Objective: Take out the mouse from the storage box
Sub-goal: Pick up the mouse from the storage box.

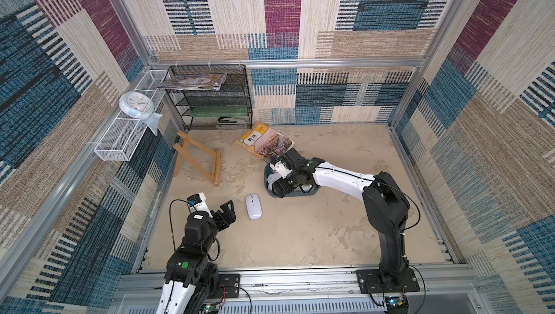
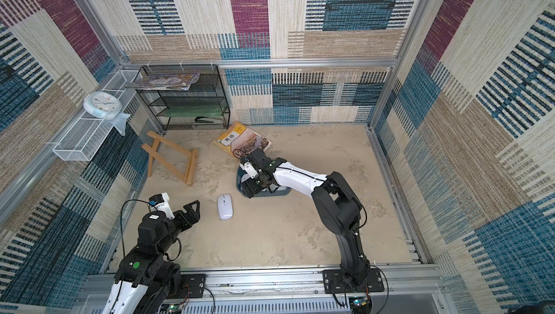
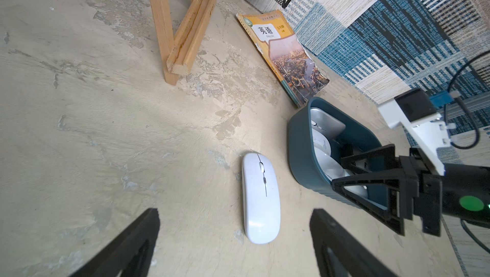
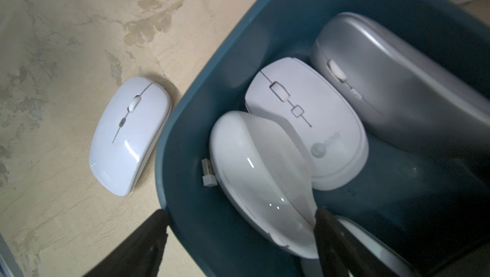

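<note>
The right gripper (image 4: pixel 242 210) hangs over the storage box (image 4: pixel 191 103). Its jaws are spread wide and straddle the teal wall, with one finger outside it and the other inside, beside a curved white mouse (image 4: pixel 259 172). A small USB dongle (image 4: pixel 208 173) lies by that mouse. Deeper in the box, a flat white mouse (image 4: pixel 307 119) lies partly under the curved one, and a silver mouse (image 4: pixel 392 82) lies beside it.

In both top views the box (image 1: pixel 309 193) sits about mid-table. A loose white mouse (image 1: pixel 253 206) lies flat on the table (image 1: pixel 315 237), just beside the box at its 8 o'clock.

The left gripper (image 3: pixel 236 212) is near this mouse at its 9 o'clock. Its jaws are released and hold nothing.

A textbook (image 1: pixel 264 142) lies just beside the box at its 11 o'clock. A wooden easel (image 1: pixel 198 159) stands at the box's 9 o'clock, well apart. A black mesh rack (image 1: pixel 210 96) stands against the back wall at 11 o'clock.
</note>
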